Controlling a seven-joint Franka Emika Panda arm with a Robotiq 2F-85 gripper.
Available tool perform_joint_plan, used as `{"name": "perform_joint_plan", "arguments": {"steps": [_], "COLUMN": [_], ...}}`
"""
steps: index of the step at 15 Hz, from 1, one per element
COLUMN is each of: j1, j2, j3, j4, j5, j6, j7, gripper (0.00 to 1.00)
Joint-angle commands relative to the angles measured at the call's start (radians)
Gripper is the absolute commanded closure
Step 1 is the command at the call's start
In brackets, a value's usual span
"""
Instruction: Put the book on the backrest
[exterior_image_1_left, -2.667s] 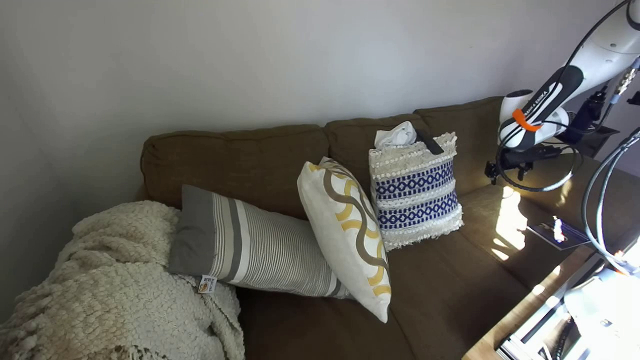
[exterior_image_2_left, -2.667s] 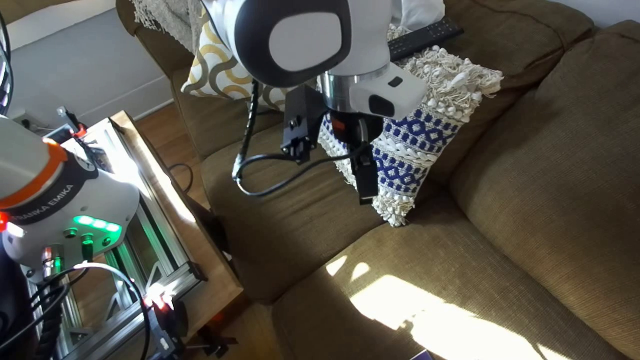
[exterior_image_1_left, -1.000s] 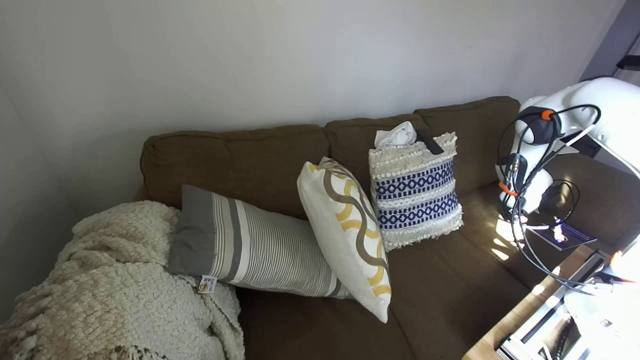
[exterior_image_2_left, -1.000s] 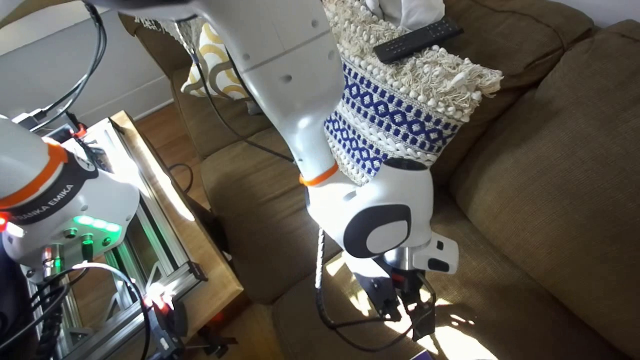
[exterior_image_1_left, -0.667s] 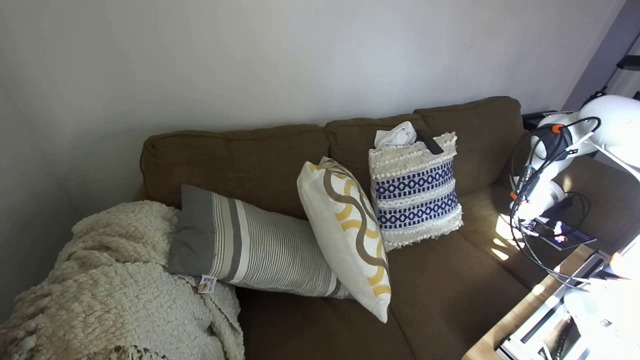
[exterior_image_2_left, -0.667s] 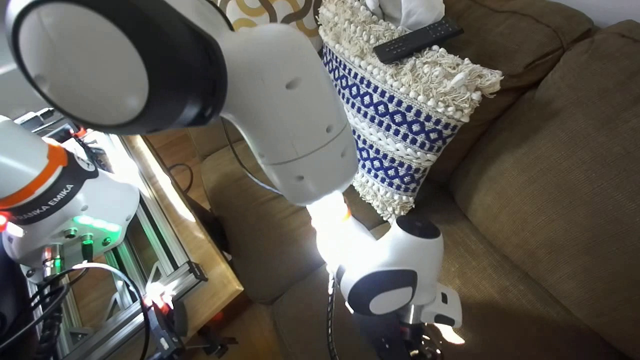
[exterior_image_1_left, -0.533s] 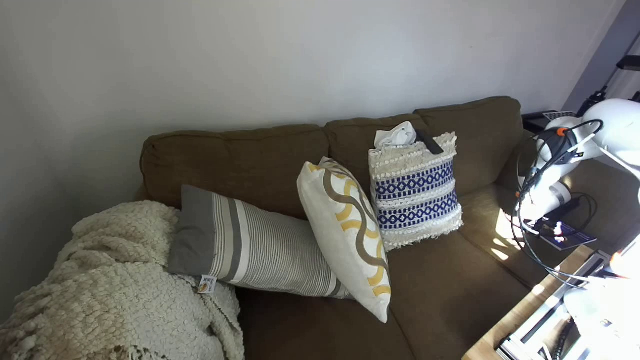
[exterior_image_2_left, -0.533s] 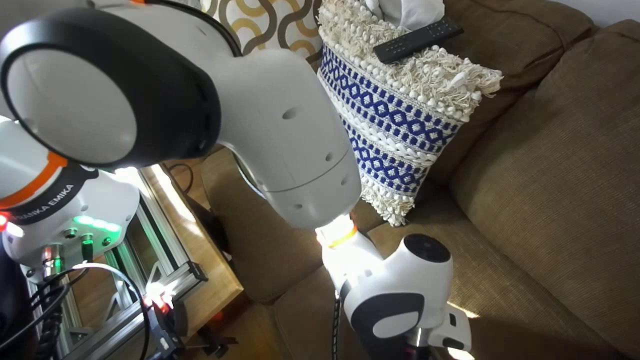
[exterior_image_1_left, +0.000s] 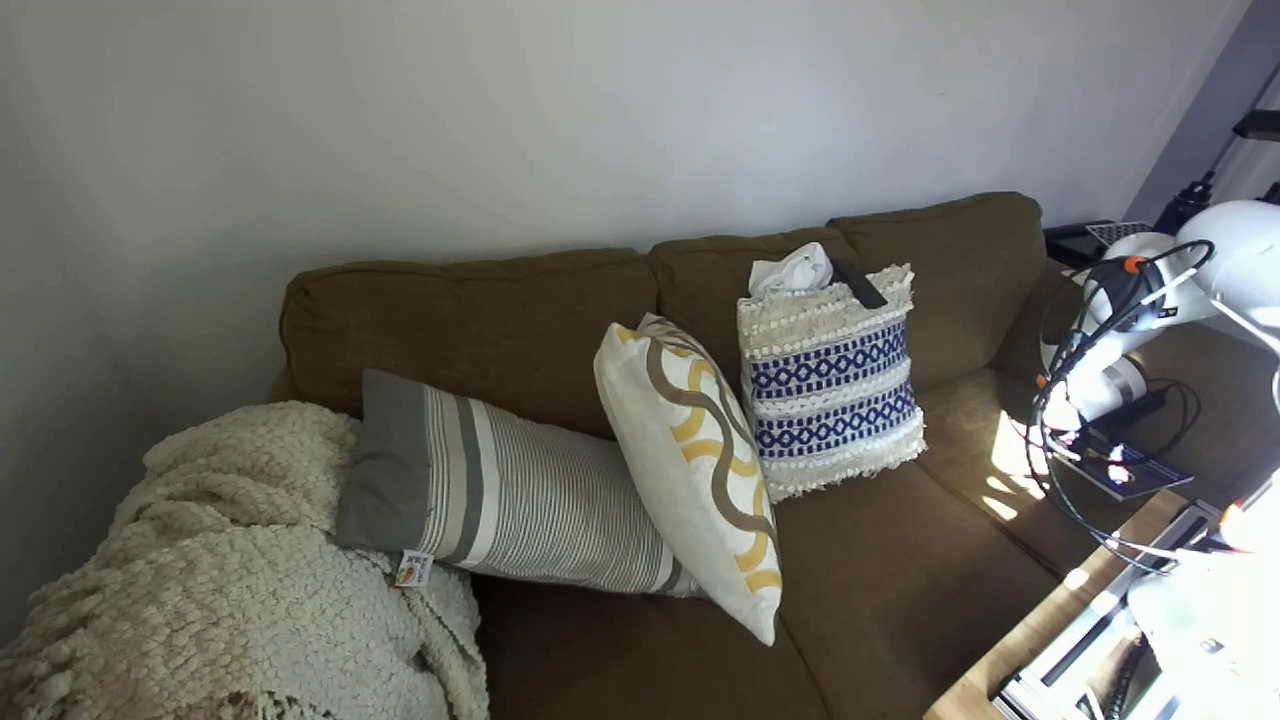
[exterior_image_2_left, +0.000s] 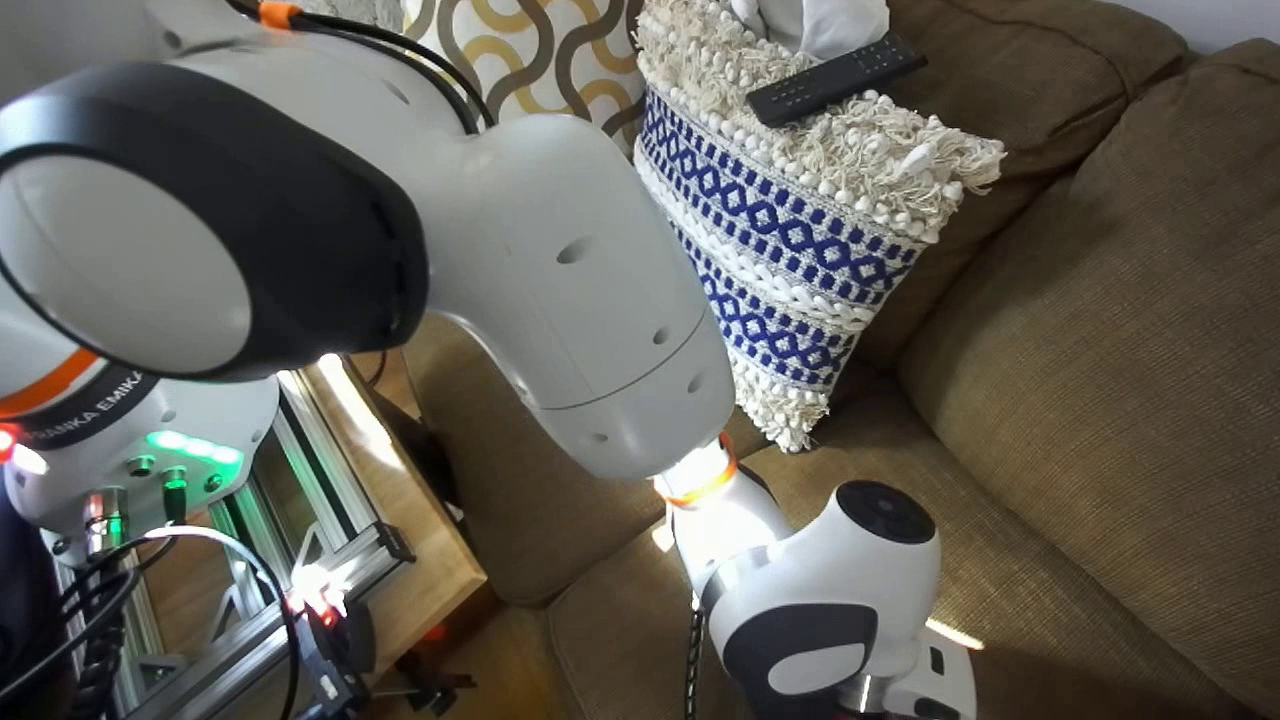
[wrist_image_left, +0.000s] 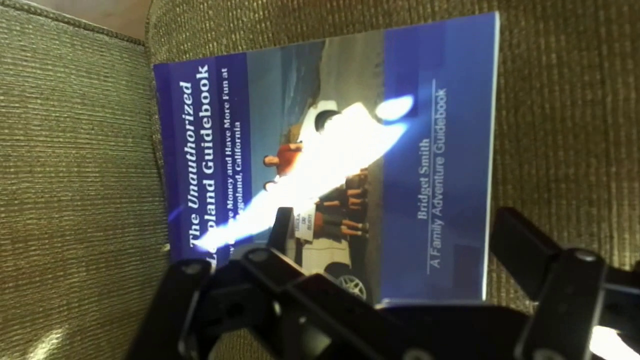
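Observation:
The book (wrist_image_left: 405, 165) lies flat on the sofa seat, blue cover up, with a bright sun streak across it. It also shows in an exterior view (exterior_image_1_left: 1135, 478), partly behind the arm's cables. My gripper (wrist_image_left: 395, 217) is open and empty above the book. One finger is over the cover's picture and the other is just beyond the book's right edge in the wrist view. I cannot tell the exact height. The brown backrest (exterior_image_1_left: 470, 310) runs along the wall and also shows in an exterior view (exterior_image_2_left: 1120, 270). There the gripper is below the frame and the book is out of view.
A navy-and-white cushion (exterior_image_1_left: 835, 390) leans on the backrest, with a black remote (exterior_image_1_left: 860, 285) and a white cloth (exterior_image_1_left: 792, 270) on top. A yellow-patterned cushion (exterior_image_1_left: 690, 470), striped cushion (exterior_image_1_left: 560, 500) and cream blanket (exterior_image_1_left: 220, 560) lie further along. The sofa arm (wrist_image_left: 75, 175) is close beside the book.
The arm has moved away from the navy-and-white cushion and come down over the book. In the last half second it has shifted only slightly. The book lies where it was.

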Motion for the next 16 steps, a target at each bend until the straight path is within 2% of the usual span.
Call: {"name": "perform_joint_plan", "arguments": {"steps": [1,5,9,16], "j1": [0.051,0.077,0.053,-0.071], "j2": [0.010,0.010,0.010,0.012], "j3": [-0.042,-0.039,-0.001,0.160], "j4": [-0.029,-0.031,-0.007,0.068], "j5": [-0.061,-0.191,-0.332,-0.543], "j6": [0.030,-0.002,-0.071,-0.307], "j7": [0.138,0.282,0.384,0.461], "gripper": [0.00,0.00,0.00,0.00]}}
